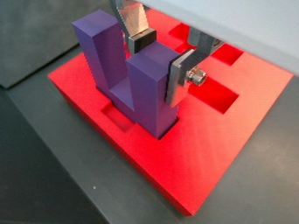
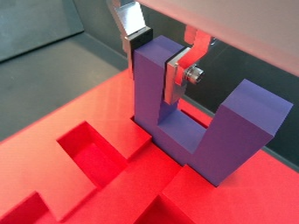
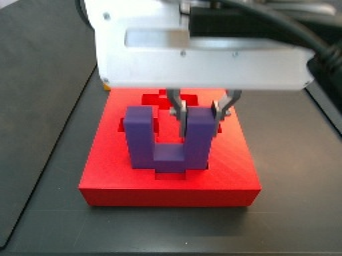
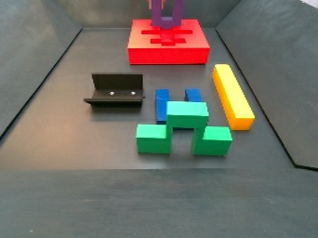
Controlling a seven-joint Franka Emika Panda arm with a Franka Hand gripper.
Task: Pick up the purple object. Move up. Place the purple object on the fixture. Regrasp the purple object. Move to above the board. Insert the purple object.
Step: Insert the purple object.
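Jaws pinched one prong of the purple object (image 1: 131,79) | gripper (image 1: 163,58) above the board (image 1: 222,140) | base sat in recess

We see a long yellow bar (image 4: 232,94) lying on the gray tabletop (image 4: 74,195). Just beside it sit blue blocks (image 4: 176,99). Green blocks (image 4: 188,114) sit in front, touching the blue ones.

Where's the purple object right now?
The purple object stands prongs-up on the board, base down in a recess near its front edge in a side view; the claw clamps one prong.
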